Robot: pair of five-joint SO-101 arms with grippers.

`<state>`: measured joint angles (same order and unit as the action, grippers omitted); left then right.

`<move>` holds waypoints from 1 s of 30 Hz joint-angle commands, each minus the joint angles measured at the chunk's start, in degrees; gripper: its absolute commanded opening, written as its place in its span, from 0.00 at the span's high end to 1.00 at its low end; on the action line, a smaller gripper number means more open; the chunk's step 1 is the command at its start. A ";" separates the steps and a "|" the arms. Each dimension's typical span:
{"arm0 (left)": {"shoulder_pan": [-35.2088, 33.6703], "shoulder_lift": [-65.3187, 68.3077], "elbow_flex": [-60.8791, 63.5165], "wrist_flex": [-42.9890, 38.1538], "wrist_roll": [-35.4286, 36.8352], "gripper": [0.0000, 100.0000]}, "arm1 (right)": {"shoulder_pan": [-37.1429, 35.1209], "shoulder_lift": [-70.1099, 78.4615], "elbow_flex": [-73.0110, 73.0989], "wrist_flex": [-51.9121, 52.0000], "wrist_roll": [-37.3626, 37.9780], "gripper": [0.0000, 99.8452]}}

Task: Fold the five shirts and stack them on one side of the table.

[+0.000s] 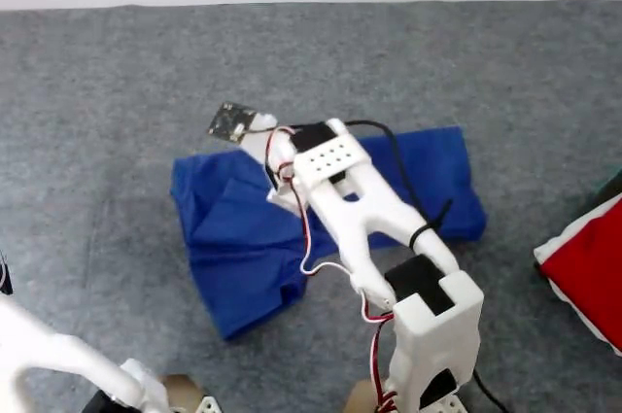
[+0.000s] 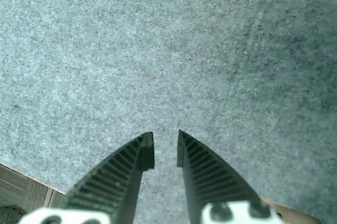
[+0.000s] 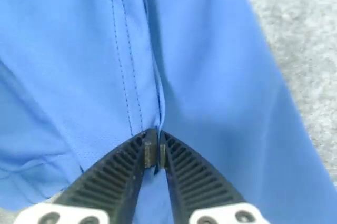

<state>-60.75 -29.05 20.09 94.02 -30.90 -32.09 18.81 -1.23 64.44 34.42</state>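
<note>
The grey felt table takes up most of what I can see from here, and only 1 shirt lies out on it: the blue shirt, spread across the middle. It looks partly folded to me. Its far half is a fairly tidy band, but the near corner is rumpled and skewed, so I'd say this fold is under way, not finished.

Off at the table's right edge sits a red cloth with a white border, well apart from the blue one. I take it for another of the 5 shirts, perhaps the start of the stack, though I can't tell how it is folded or what lies under it. That accounts for 2 shirts at most, so by my reckoning most of the job is left.

The right arm stretches over the blue shirt, and the right gripper is pinched tight on a stitched edge of it. The left gripper hangs over bare felt near the table's edge, jaws slightly parted, holding nothing.
</note>
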 commanded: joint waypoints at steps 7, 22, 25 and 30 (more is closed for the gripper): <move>0.00 -1.58 -0.22 -0.53 0.00 0.91 | 0.40 -1.27 -3.69 2.24 0.18 0.87; 0.18 -1.32 -0.22 -0.97 0.00 0.91 | -6.02 -6.55 -11.34 35.30 4.04 0.82; 0.26 -1.32 -0.22 -0.97 0.00 0.91 | -8.22 -6.81 -9.23 37.58 4.40 0.86; 0.09 -1.32 -0.22 -0.97 0.00 0.91 | -10.68 -7.25 -4.31 36.00 4.40 0.81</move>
<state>-60.75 -29.05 20.09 94.02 -30.90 -41.23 15.91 -6.59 100.13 38.29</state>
